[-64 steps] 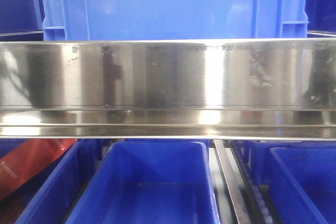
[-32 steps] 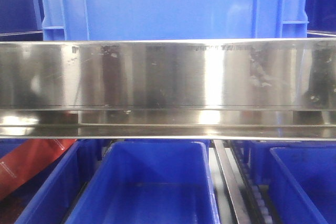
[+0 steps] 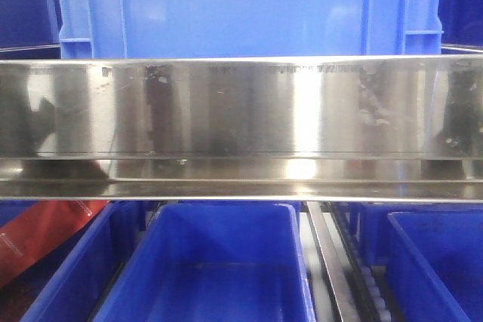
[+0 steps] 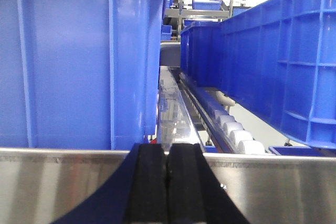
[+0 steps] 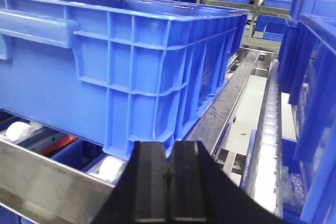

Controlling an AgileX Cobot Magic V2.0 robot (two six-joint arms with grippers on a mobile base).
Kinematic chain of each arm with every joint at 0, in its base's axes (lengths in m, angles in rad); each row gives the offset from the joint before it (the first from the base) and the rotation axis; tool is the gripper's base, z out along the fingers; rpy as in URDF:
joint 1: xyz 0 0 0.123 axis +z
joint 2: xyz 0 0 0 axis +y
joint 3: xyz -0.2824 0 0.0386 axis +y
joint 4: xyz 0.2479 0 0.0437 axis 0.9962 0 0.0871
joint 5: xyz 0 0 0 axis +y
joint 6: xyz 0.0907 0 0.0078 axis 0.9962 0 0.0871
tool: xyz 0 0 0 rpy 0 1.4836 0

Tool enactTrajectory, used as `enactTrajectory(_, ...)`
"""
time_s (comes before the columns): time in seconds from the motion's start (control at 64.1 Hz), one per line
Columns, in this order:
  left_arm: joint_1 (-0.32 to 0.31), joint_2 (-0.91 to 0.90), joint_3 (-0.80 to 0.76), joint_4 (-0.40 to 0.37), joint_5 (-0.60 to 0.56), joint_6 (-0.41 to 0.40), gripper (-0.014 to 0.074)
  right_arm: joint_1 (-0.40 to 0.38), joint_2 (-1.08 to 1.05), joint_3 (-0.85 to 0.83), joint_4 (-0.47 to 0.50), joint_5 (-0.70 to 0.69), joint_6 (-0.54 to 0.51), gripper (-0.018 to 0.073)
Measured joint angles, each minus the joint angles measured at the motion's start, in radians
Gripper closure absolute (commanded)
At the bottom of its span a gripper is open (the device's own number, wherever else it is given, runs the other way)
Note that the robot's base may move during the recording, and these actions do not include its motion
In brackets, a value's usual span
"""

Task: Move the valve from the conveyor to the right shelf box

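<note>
The valve is out of view in every frame. My left gripper (image 4: 168,150) is shut, its black pads pressed together with nothing between them, just in front of a steel shelf rail (image 4: 52,182). My right gripper (image 5: 169,148) is also shut and holds nothing. It hangs over the same kind of rail (image 5: 42,177), close to the corner of a large blue crate (image 5: 115,61). In the front view, blue shelf boxes sit below the rail, one in the middle (image 3: 219,262) and one at the right (image 3: 438,262). Neither gripper shows there.
A wide polished steel rail (image 3: 241,111) crosses the front view, with a big blue crate (image 3: 241,5) above it. Tall blue crates flank the left gripper (image 4: 68,56) (image 4: 273,66), with white rollers (image 4: 231,127) between. A roller track (image 5: 270,129) runs at the right. A red object (image 3: 38,235) lies at the lower left.
Only the reflections on the steel rail shift. A dark shape now shows at its left end. The boxes have not moved.
</note>
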State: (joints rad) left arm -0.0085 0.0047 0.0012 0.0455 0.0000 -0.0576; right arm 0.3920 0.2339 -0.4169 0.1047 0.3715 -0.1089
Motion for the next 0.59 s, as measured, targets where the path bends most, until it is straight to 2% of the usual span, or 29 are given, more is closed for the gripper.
enactTrajectory(0.593, 0.000, 0.000, 0.000, 0.000, -0.005, 0.000, 0.0707, 0.000, 0.000, 0.000, 0.000, -0.002, 0.000, 0.0713)
